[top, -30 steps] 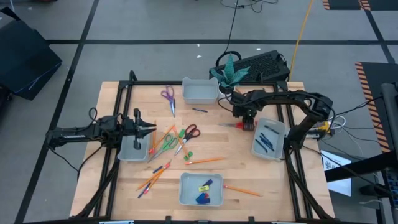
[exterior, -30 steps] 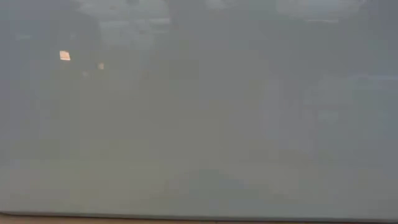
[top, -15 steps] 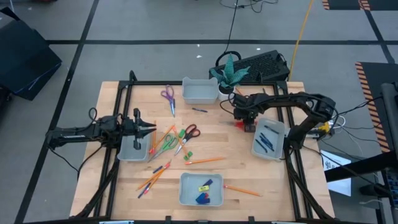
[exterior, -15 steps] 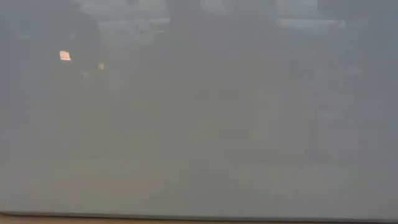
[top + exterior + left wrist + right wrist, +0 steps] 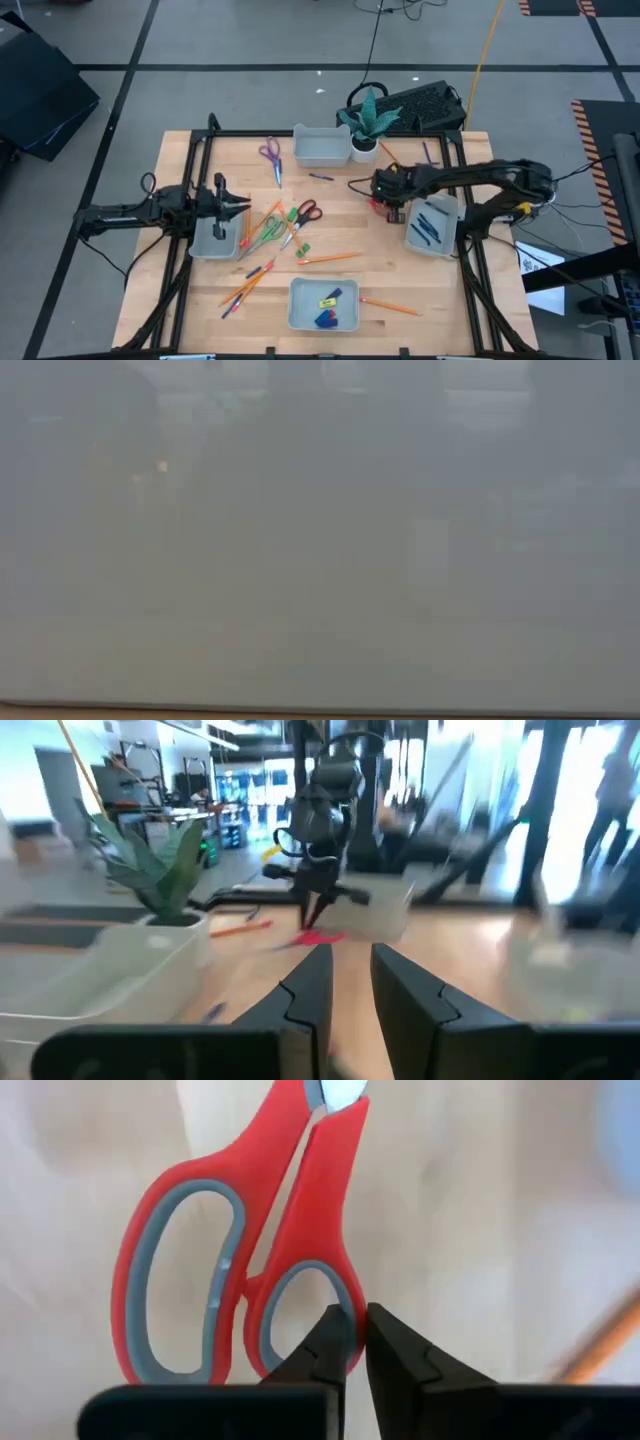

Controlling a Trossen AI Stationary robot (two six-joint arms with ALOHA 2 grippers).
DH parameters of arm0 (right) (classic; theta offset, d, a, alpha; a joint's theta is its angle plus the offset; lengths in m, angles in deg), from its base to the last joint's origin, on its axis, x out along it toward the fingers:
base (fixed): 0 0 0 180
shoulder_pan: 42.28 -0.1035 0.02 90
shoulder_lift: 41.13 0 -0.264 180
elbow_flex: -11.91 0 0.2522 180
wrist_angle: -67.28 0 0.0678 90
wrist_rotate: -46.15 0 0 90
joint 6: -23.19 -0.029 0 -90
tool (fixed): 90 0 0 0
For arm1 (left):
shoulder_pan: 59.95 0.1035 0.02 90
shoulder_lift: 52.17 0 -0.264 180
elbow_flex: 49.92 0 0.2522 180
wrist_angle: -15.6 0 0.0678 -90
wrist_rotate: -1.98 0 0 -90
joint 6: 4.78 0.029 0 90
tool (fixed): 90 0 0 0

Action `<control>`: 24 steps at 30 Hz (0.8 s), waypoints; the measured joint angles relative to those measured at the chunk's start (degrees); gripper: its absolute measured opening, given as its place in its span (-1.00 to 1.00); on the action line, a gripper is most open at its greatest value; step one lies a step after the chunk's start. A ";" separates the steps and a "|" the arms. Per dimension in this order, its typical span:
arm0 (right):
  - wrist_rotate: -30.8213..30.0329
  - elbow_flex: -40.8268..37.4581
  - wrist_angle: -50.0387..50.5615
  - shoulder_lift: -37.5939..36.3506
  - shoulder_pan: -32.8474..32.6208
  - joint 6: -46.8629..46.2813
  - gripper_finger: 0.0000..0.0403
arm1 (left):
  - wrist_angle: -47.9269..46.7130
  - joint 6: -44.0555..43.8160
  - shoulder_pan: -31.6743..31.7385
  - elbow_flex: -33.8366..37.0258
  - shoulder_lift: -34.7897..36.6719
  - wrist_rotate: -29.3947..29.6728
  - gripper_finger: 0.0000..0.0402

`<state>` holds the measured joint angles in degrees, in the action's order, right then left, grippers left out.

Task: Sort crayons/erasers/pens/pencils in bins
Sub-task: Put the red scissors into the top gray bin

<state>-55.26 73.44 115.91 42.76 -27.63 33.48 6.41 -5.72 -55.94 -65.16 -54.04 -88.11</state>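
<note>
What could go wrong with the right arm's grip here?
The right gripper pinches only the thin handle loop of the red scissors, so they may swing or slip out. The pen bin and plant pot sit close by, so the dangling blades could clip either one.

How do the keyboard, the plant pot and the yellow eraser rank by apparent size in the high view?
1. Keyboard, clearly the largest.
2. Plant pot, much smaller.
3. Yellow eraser in the near bin, the smallest.
</note>
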 joint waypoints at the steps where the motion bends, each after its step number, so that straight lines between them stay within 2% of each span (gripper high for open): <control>1: -0.62 0.85 0.53 -1.18 -1.44 -1.35 -0.92 | 1.48 -3.61 0.00 0.00 0.00 -0.34 -0.62; 4: -1.48 3.26 1.91 -3.49 -5.42 -3.92 -0.93 | 3.51 -12.99 -0.01 0.00 0.02 -0.52 -0.62; 6: -3.15 6.18 1.25 -4.04 -7.63 -5.29 -0.93 | 4.30 -15.60 -0.02 0.01 0.00 -0.62 -0.62; 9: -13.48 10.63 0.61 -3.34 -10.58 -4.90 -0.93 | 6.82 -14.81 -0.01 0.01 0.02 -0.48 -0.62; 11: -20.24 14.03 -1.98 -1.51 -11.67 -2.33 -0.93 | 8.50 -14.03 -0.02 0.00 0.00 1.69 -0.62; 13: -25.01 18.18 -5.11 1.01 -11.21 2.15 -0.93 | 8.80 -14.29 -0.01 0.00 0.02 4.32 -0.62; 16: -29.08 24.23 -8.91 5.92 -8.15 9.35 -0.93 | 8.42 -14.35 -0.02 0.00 -0.03 5.94 -0.62; 19: -29.62 28.58 -14.43 11.04 -3.86 17.78 -0.93 | 7.80 -14.34 -0.02 0.01 -0.48 5.94 -0.62; 24: -30.67 30.95 -30.47 18.13 2.40 36.34 -0.93 | 7.86 -13.77 -0.02 0.02 -0.94 6.12 -0.62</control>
<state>-85.93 104.39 85.43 60.89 -25.23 69.82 14.27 -19.50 -55.96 -65.14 -54.98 -81.99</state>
